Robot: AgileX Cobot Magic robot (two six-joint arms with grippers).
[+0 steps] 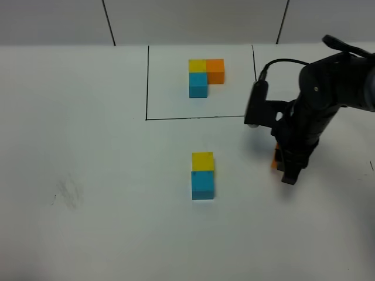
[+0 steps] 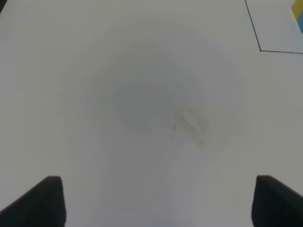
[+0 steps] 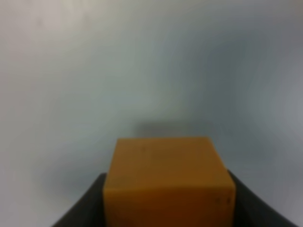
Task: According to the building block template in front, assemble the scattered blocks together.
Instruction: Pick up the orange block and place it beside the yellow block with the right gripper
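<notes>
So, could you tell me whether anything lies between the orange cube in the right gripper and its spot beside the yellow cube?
Nothing visible does. The right gripper holds the orange cube, and only bare table lies between it and the yellow cube, which sits against the blue cube.

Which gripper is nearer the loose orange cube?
Right. The right gripper is closed on the orange cube. The left gripper hangs open over bare table, out of the overhead view.
</notes>
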